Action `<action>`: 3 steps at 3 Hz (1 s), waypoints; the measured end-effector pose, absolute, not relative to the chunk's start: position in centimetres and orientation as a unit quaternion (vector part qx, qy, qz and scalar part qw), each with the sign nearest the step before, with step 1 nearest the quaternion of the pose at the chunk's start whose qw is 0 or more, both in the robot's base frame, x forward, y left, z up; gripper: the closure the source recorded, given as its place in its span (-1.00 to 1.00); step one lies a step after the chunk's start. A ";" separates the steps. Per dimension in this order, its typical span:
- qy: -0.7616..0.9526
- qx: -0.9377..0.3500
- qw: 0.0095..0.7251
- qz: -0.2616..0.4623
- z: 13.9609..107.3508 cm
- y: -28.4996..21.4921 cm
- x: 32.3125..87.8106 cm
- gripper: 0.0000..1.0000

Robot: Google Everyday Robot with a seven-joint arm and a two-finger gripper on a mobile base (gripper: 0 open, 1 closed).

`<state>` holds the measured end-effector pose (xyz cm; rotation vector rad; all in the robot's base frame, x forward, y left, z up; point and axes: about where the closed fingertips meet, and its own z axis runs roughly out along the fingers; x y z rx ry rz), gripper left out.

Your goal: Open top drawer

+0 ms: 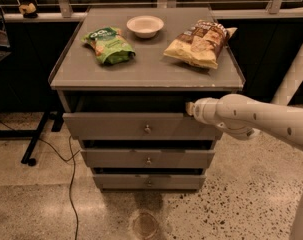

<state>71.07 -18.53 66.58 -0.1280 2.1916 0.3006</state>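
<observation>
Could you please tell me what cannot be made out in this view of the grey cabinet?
Camera view, each:
- The white tool at the right end of the wide grey wooden top drawer: its front is lost in the dark gap.
- Drawer interior: shadowed by the grey tabletop.
- The white arm: cut off by the right edge.

1. White arm (pixel 261 119) stretches in from the right edge, nearly level, rising slightly toward its tip.
2. Gripper (pixel 190 108) caps the arm's left end, pointing left; the rounded wrist (pixel 211 111) is just right of it.
</observation>
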 end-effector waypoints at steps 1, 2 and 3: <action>0.888 -0.041 0.441 0.121 66.6 -19.1 70.4 1.00; 0.895 -0.029 0.428 0.124 66.4 -19.8 68.8 1.00; 0.904 -0.021 0.409 0.126 66.1 -20.6 66.5 1.00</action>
